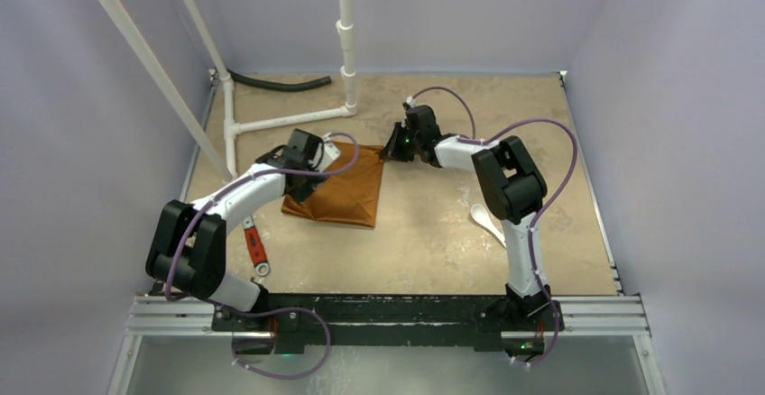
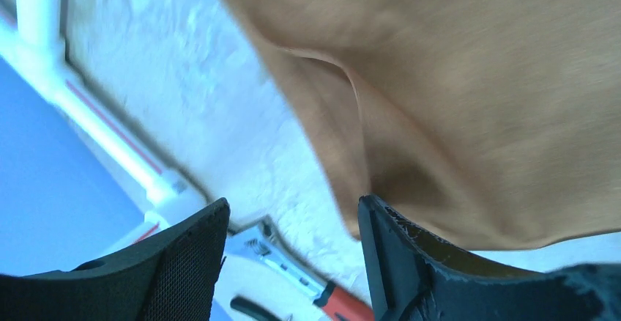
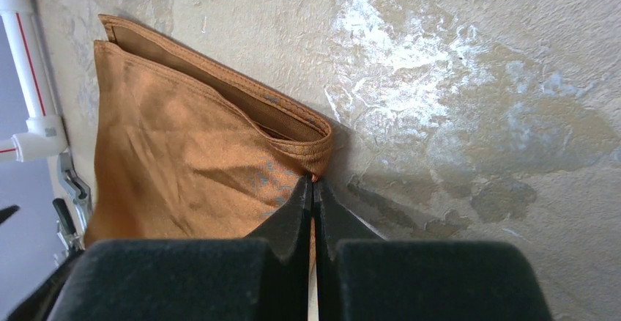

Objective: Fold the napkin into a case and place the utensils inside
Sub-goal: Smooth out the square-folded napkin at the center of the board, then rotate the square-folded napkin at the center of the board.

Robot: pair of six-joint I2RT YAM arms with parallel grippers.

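The rust-orange napkin (image 1: 338,188) lies folded in layers left of the table's middle; it also shows in the right wrist view (image 3: 190,152) and in the left wrist view (image 2: 469,94). My right gripper (image 1: 392,150) (image 3: 313,182) is shut, its tips pinching the napkin's far right folded corner. My left gripper (image 1: 314,162) (image 2: 293,204) is open at the napkin's near left corner, with the cloth beside its right finger (image 2: 395,262) and nothing between the jaws. A white spoon (image 1: 487,224) lies partly hidden behind the right arm. The grey-blue utensil is out of view.
A red-handled tool (image 1: 255,249) (image 2: 337,303) lies left of the napkin beside small black pliers (image 2: 253,310). A white pipe frame (image 1: 271,124) and a black hose (image 1: 280,84) stand at the back left. Walls close in the table's sides.
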